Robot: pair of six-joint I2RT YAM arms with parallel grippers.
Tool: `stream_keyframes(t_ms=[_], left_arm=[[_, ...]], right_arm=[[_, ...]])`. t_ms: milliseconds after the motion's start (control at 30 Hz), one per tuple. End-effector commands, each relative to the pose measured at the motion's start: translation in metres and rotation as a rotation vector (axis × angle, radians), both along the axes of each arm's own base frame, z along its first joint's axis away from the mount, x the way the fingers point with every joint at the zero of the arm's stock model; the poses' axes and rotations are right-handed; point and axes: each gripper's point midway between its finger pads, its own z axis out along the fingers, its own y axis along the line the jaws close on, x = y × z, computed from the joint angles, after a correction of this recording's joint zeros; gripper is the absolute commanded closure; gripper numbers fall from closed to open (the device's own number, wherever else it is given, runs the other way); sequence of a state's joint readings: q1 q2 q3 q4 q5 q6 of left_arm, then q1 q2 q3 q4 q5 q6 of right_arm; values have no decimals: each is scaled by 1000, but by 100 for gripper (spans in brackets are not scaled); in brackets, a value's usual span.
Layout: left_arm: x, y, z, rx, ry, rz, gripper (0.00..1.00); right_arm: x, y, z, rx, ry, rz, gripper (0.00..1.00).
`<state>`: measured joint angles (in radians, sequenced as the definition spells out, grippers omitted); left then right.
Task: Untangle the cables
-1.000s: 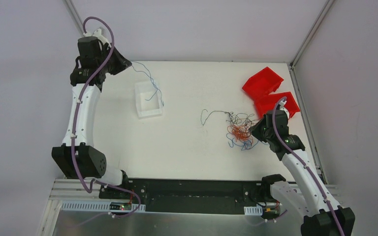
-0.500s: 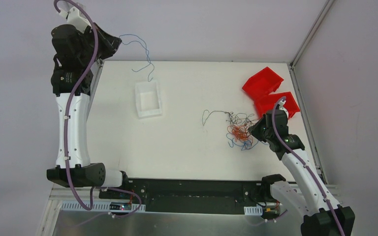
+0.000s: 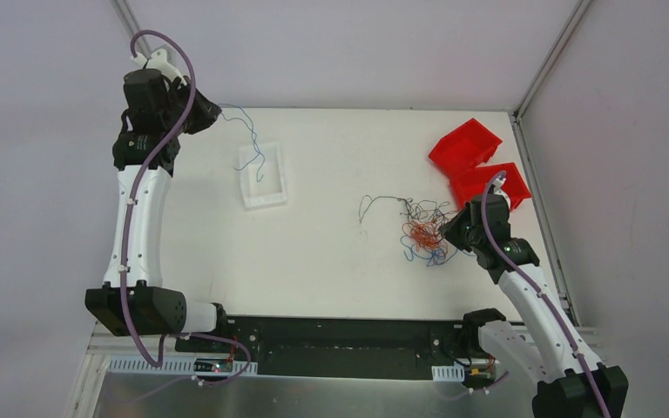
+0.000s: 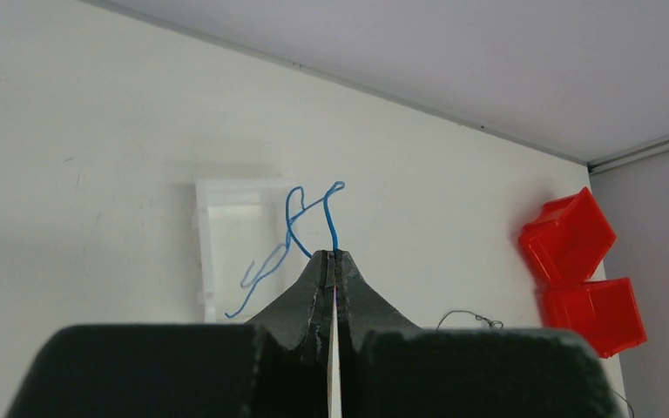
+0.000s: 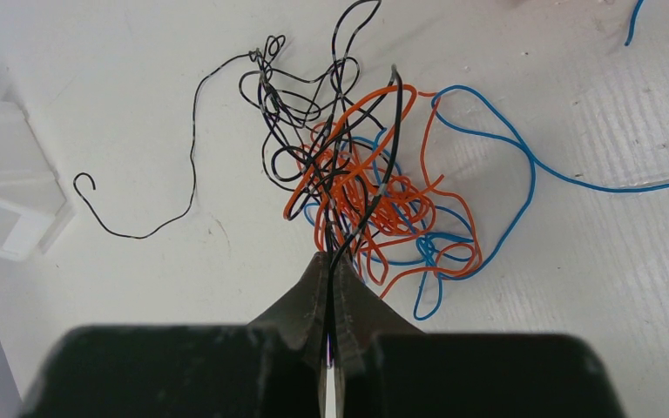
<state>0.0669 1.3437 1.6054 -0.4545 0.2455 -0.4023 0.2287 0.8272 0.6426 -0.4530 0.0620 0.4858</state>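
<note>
White table (image 3: 331, 270), grey walls. Left gripper (image 4: 332, 254) raised at the far-left corner, jaws clamped on a blue cable (image 4: 292, 218) dangling over the white tray (image 3: 266, 202). Right gripper (image 5: 331, 259) low, jaws pinched on the tangle (image 5: 366, 196), which lies on the table near the red bins (image 3: 466, 148).

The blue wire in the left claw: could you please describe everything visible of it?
A single very thin, flexible blue wire, seemingly plastic-coated, kinked into loose bends with a small loop. The shut left claw pinches it and holds it aloft. Its free end dangles over the white rectangular tray; contact is unclear.
</note>
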Motion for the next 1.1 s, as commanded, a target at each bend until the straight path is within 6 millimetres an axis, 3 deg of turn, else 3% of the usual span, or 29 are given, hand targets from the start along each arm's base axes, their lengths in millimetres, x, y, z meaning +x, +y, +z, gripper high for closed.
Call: stream_keyframes(t_ms=[0,333,567,700,733,933,1067], left_arm=[[11,3,-16,11,12,-3,100],[43,-12,-108,-91,213,-60,100],[43,-15,-190,-61,377,25,100],[40,-3,-230,14,457,86,100],[39,-13,-239,24,477,63,100],[51,-27,-284,66,569,41,100],[58,-41,-298,22,607,-22,100]], right_arm=[[4,3,11,19,-35,9,100],[0,4,11,31,-35,9,100],[0,7,9,53,-33,8,100],[-1,6,10,49,-34,10,100],[-1,5,11,43,-37,8,100],[-1,5,11,40,-34,8,100],[-3,4,11,36,-31,10,100]])
